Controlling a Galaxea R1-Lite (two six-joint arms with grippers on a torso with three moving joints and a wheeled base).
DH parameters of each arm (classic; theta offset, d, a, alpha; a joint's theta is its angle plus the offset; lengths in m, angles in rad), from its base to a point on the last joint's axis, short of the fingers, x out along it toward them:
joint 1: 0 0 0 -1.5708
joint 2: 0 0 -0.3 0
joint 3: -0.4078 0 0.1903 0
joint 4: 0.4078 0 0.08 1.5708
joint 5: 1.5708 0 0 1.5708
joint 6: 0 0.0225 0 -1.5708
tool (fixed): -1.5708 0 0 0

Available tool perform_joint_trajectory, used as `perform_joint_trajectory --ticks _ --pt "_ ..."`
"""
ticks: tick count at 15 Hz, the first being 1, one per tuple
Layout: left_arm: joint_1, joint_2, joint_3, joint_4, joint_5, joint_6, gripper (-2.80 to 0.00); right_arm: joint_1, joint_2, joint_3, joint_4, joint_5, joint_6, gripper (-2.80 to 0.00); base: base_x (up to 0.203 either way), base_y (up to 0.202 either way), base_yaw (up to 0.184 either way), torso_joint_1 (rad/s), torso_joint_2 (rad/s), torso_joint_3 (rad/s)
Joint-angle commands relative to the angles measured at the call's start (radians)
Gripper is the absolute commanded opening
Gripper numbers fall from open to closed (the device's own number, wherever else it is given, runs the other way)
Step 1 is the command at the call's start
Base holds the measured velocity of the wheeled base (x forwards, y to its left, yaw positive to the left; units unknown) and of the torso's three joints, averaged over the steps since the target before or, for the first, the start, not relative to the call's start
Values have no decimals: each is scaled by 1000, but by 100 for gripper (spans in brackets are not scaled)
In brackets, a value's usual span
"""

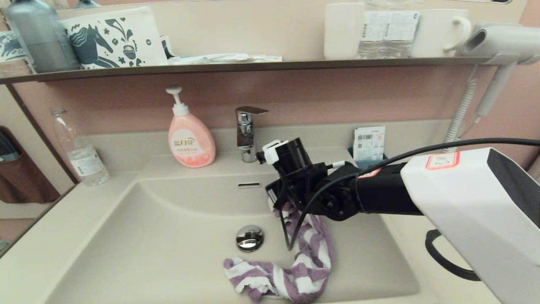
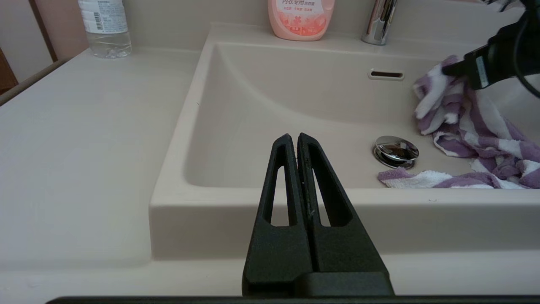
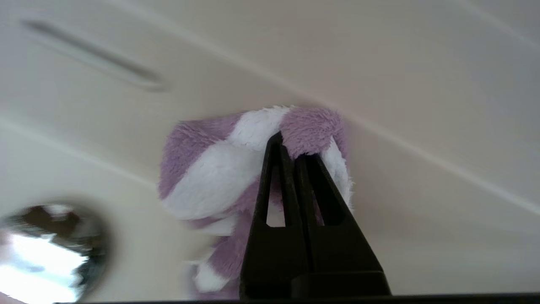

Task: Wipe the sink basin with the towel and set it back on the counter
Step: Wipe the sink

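The purple-and-white striped towel [image 1: 306, 257] trails across the floor of the cream sink basin [image 1: 168, 236], just right of the chrome drain plug [image 1: 249, 237]. My right gripper [image 3: 291, 147] is shut on the towel's upper end [image 3: 236, 169] and holds it up near the back slope, to the right of the overflow slot [image 1: 249, 184]. In the head view its fingers are hidden under the black wrist [image 1: 312, 190]. My left gripper [image 2: 294, 137] is shut with nothing in it, in front of the basin's front rim [image 2: 337, 198]; the head view does not show it. The counter [image 1: 50, 236] flanks the basin.
A pink soap bottle [image 1: 190, 137] and the faucet [image 1: 247, 133] stand behind the basin. A water bottle [image 1: 80, 152] stands at the back left, a packet holder [image 1: 369, 143] at the back right. A dark shelf [image 1: 253, 65] with cups runs above, and a hair dryer [image 1: 498, 46] hangs at the right.
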Motion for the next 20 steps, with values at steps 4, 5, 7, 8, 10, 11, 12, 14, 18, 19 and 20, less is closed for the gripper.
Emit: perform_joint_trajectory --ticks 4,5,7,8,10,11,12,14,18,19,20 --pt "0 0 0 -1 0 -1 -280 -88 -196 188 13 -4 -1 -280 0 0 0 0 0 0" --pt "0 0 0 -1 0 -1 -280 -125 -238 243 26 -5 -2 -280 0 0 0 0 0 0" --pt "0 0 0 -1 0 -1 -280 -180 -332 323 75 -5 -2 -280 0 0 0 0 0 0" --pt "0 0 0 -1 0 -1 -280 -195 -390 350 129 -5 -3 -280 0 0 0 0 0 0" --pt "0 0 0 -1 0 -1 -280 -201 -506 370 343 -2 -5 -280 0 0 0 0 0 0" --pt "0 0 0 -1 0 -1 -280 -191 -563 372 478 1 -6 -280 0 0 0 0 0 0" --pt "0 0 0 -1 0 -1 -280 -174 -603 374 611 3 -6 -280 0 0 0 0 0 0" --pt "0 0 0 -1 0 -1 -280 -144 -639 375 863 4 -2 -280 0 0 0 0 0 0" --pt "0 0 0 -1 0 -1 -280 -32 -638 375 1087 8 79 -280 0 0 0 0 0 0" --pt "0 0 0 -1 0 -1 -280 -5 -631 374 1110 19 84 -280 0 0 0 0 0 0" --pt "0 0 0 -1 0 -1 -280 19 -626 369 1117 48 87 -280 0 0 0 0 0 0"
